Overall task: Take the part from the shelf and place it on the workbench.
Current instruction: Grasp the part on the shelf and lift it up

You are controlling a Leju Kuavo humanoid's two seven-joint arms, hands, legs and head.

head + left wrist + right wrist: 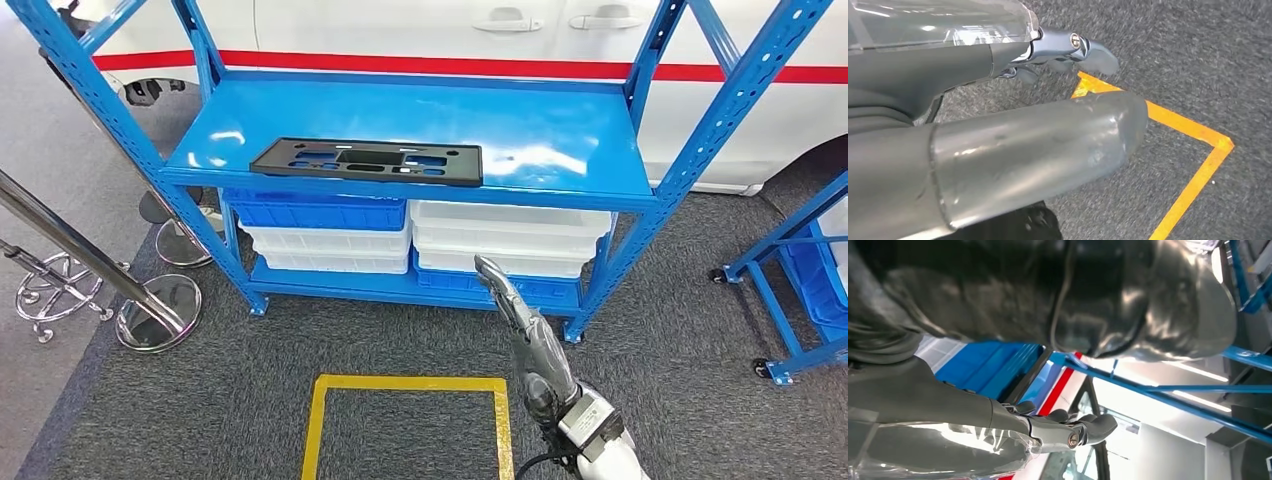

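Grey carpet fills the lower frame beneath a blue steel shelf. Flat black perforated plastic part lies centre-left on its top board. Blue bins and white bins, contents hidden, sit stacked below. Right hand, lower centre-right, fingers extended, empty; left hand fingers slightly curled, empty.

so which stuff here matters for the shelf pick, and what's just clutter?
Job:
- black part, flat on the blue shelf
- right hand, raised toward the shelf, holding nothing
- left hand, over the carpet, holding nothing

Lying about:
- blue bins and white bins below
- yellow floor tape
- chrome stanchion bases
- white car behind
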